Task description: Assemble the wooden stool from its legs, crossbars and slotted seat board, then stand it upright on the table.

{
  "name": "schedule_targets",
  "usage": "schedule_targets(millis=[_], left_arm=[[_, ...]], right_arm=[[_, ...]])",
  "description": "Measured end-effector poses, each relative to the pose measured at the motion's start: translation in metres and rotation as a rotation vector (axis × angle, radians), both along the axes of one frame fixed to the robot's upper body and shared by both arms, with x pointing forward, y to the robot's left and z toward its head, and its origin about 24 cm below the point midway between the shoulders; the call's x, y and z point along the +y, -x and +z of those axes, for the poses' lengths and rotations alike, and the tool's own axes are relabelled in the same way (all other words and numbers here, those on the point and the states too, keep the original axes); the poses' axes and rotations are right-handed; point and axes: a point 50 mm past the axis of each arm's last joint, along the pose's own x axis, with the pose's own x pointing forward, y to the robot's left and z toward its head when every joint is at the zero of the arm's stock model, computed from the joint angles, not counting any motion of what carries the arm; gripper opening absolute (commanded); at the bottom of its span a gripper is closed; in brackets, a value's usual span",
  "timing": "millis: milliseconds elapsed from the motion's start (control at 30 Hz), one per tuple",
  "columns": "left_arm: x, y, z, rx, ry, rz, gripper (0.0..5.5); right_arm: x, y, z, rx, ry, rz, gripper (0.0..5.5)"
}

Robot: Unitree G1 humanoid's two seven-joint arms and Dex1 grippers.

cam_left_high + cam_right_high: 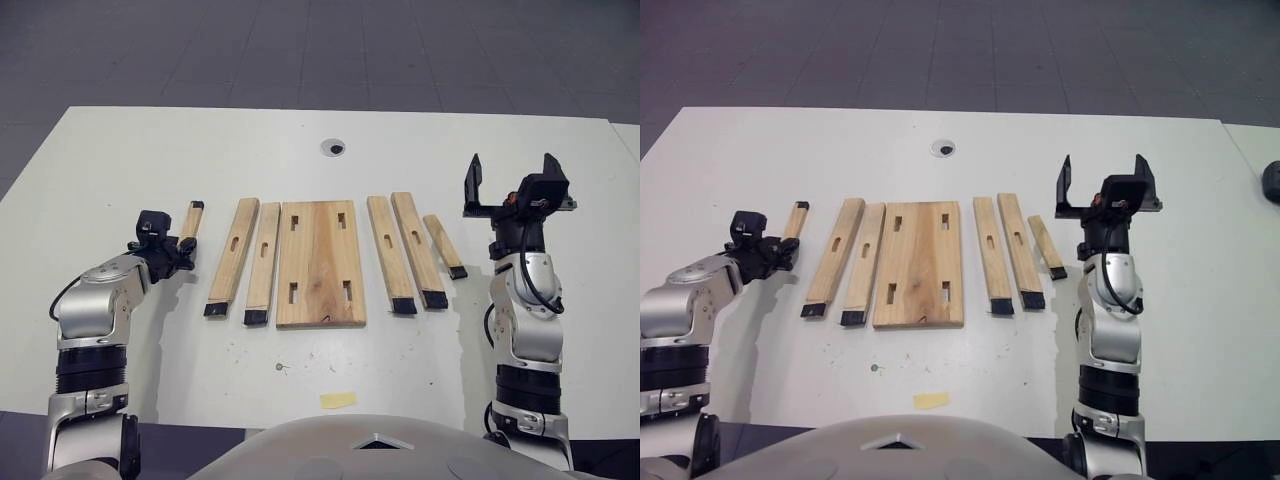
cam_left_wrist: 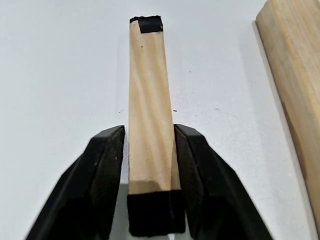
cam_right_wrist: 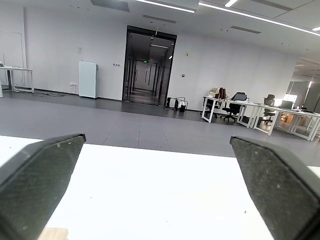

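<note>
The slotted seat board (image 1: 320,262) lies flat mid-table. Two long slotted legs (image 1: 232,255) lie to its left and two more (image 1: 388,252) to its right, all black-tipped. A short crossbar (image 1: 443,245) lies at the far right of the row. Another short crossbar (image 2: 149,100) lies on the table at the far left; my left gripper (image 2: 149,132) is closing around its near end, the left finger not yet touching it. My right gripper (image 1: 512,168) is held up above the table's right side, wide open and with nothing in it.
A round cable hole (image 1: 333,147) sits in the white table (image 1: 150,150) behind the parts. A scrap of yellow tape (image 1: 338,400) lies near the front edge. A dark object (image 1: 1270,180) rests on the neighbouring table at the right.
</note>
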Motion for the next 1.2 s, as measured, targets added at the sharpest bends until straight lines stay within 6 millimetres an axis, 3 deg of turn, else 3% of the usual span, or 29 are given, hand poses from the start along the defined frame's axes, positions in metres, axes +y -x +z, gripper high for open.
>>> schedule_targets(millis=[333,400,433,533,667,800,867,933,1200], left_arm=[[-0.008,-0.001,-0.001,-0.098,-0.003,-0.022,1.28],[-0.021,-0.010,0.006,-0.192,0.026,-0.032,1.28],[-0.025,-0.014,0.011,-0.229,0.032,-0.043,1.28],[-0.055,-0.036,0.062,-0.493,0.036,-0.185,1.28],[-0.094,-0.038,0.099,-0.691,0.039,-0.422,1.28],[-0.153,-0.019,0.102,-0.756,0.059,-0.808,1.28],[-0.169,-0.011,0.101,-0.767,0.098,-0.895,1.28],[-0.173,-0.008,0.103,-0.771,0.115,-0.930,1.28],[-0.182,-0.001,0.100,-0.754,0.129,-0.984,1.28]], right_arm=[[0.002,-0.009,0.004,0.018,-0.019,0.054,5.40],[0.007,-0.013,0.003,0.049,-0.154,0.134,5.40],[0.010,-0.014,0.004,0.055,-0.201,0.162,5.40],[0.031,-0.013,0.012,0.086,-0.450,0.420,5.40],[0.054,-0.004,0.025,0.102,-0.661,0.716,5.40],[0.076,0.005,0.044,0.121,-0.861,0.977,5.40],[0.082,0.003,0.050,0.127,-0.875,1.001,5.40],[0.083,0.003,0.049,0.146,-0.881,0.995,5.40],[0.095,0.006,0.052,0.157,-0.961,1.050,4.15]])
